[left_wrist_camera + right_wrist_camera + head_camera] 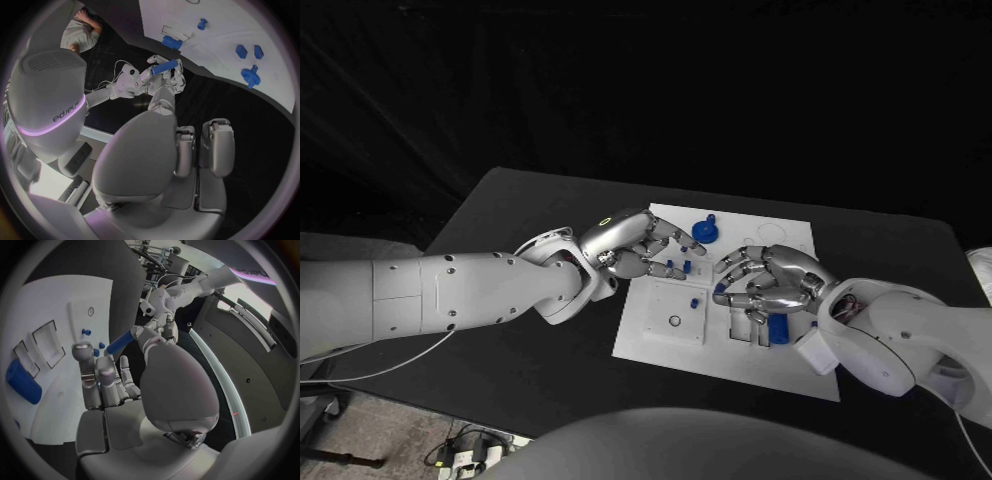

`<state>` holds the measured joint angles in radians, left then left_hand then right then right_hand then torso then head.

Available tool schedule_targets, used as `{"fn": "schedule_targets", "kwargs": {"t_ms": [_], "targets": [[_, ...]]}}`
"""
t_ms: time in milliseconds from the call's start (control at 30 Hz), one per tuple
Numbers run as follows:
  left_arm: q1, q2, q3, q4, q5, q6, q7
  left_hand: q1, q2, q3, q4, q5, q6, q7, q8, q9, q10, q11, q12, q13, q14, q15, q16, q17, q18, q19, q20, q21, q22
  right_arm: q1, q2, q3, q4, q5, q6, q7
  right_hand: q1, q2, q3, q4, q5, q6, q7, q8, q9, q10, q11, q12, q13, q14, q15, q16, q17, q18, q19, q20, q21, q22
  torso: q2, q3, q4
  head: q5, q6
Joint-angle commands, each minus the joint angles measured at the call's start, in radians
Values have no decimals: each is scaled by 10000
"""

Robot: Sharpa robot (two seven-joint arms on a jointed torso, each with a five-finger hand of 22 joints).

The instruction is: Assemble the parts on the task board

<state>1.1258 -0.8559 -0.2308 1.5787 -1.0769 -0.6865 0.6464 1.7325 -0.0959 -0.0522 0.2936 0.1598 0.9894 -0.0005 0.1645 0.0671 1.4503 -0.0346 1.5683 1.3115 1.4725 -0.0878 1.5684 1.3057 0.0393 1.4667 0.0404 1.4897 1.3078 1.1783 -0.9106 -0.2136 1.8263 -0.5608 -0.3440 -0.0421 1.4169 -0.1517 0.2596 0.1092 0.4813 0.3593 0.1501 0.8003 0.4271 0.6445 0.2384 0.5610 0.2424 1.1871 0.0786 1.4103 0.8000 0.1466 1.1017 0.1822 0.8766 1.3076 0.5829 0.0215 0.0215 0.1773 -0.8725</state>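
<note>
The white task board [733, 345] [212, 35] [50, 310] lies mid-table. My right hand [769, 282] [159, 77] [125, 390] hovers over its right half and pinches a blue cylinder [164, 67] [119, 345] between thumb and finger. Over the board's left side, my left hand [636, 247] [159, 305] [187, 155] has its fingers hanging loosely curled and apart, with nothing seen in them. A blue round knob [705, 232] stands at the board's far edge. Small blue pegs [681, 267] stand between the hands. A larger blue cylinder [779, 331] [22, 382] lies by the right wrist.
A small black ring [675, 321] and another blue peg [697, 301] sit on the board's near-left plate. The black table [516, 200] extends around the board. My white forearms cross the table from both sides.
</note>
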Motion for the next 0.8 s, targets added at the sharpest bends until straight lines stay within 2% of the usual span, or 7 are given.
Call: {"fn": "schedule_targets", "kwargs": {"t_ms": [33, 133, 233, 533, 667, 800], "targets": [[-14, 2, 5, 134, -1365, -2049, 418, -209, -229, 279, 3, -65, 181, 42, -54, 1, 1204, -254, 25, 2593, 983, -11, 24, 2651, -162, 290, -118, 104, 2324, 3, 66, 1, -27, 1976, 869, 177, -129, 9, -46, 23, -2, -120, 642, 56, -1, 774, -855, -34, -1, -101, 14, -84, -76, 61, -136, 12, -96, 575, -5, 5, 4, 0, -1], [-22, 35, 5, 167, -1614, -2125, 282, -311, -360, 458, -3, -102, 252, 34, -125, -7, 1204, -269, 25, 2593, 983, -31, 24, 2651, -170, 320, -140, 125, 2334, 3, 135, 0, -58, 2455, 972, 265, -140, 21, -56, 21, 0, -152, 641, 88, 4, 748, -851, -31, 0, -123, 19, -95, -104, 68, -169, 17, -135, 564, 0, 8, 0, 28, -1], [-31, 82, 5, 144, -1791, -1934, 139, -405, -480, 610, -6, -275, 295, 39, -207, -11, 1204, -274, 25, 2593, 983, -34, 24, 2651, -162, 298, -159, 97, 2323, 4, 182, 0, -74, 2819, 1038, 401, -142, 32, -60, 17, 9, -172, 635, 112, 9, 733, -852, -27, 2, -140, 20, -102, -127, 77, -203, 19, -179, 551, 1, 10, -7, 40, -1], [-57, 155, 5, 70, -2321, -795, -365, -780, -774, 762, -8, -1024, 222, -51, -498, -15, 1204, -291, 25, 2593, 983, -47, 24, 2651, -130, 190, -172, -21, 2279, 4, 230, 1, -80, 3713, 1400, 598, -119, 90, -101, -59, 45, -369, 619, 285, 25, 534, -842, -4, 8, -251, 25, -150, -270, 114, -386, 33, -369, 499, 2, 9, -9, 20, -1], [-69, 134, 4, 58, -2496, -265, -556, -974, -895, 639, -6, -1103, 218, -51, -552, -6, 1204, -294, 25, 2593, 983, -54, 24, 2651, -119, 147, -175, -65, 2263, 4, 231, 1, -84, 3833, 1590, 609, -112, 106, -119, -86, 40, -442, 623, 332, 22, 448, -833, 6, 12, -290, 31, -165, -318, 119, -429, 39, -409, 489, -6, 12, -9, 33, -1], [-127, 180, 4, 31, -2608, 133, -732, -1087, -913, 580, -8, -1114, 310, -10, -534, 15, 1204, -293, 25, 2593, 983, -58, 24, 2651, -113, 124, -182, -88, 2255, 3, 247, 1, -81, 3899, 1755, 623, -102, 125, -126, -106, 38, -490, 623, 364, 19, 392, -829, 17, 16, -314, 34, -173, -343, 121, -448, 43, -422, 487, -2, 11, -6, 41, -1]]}}
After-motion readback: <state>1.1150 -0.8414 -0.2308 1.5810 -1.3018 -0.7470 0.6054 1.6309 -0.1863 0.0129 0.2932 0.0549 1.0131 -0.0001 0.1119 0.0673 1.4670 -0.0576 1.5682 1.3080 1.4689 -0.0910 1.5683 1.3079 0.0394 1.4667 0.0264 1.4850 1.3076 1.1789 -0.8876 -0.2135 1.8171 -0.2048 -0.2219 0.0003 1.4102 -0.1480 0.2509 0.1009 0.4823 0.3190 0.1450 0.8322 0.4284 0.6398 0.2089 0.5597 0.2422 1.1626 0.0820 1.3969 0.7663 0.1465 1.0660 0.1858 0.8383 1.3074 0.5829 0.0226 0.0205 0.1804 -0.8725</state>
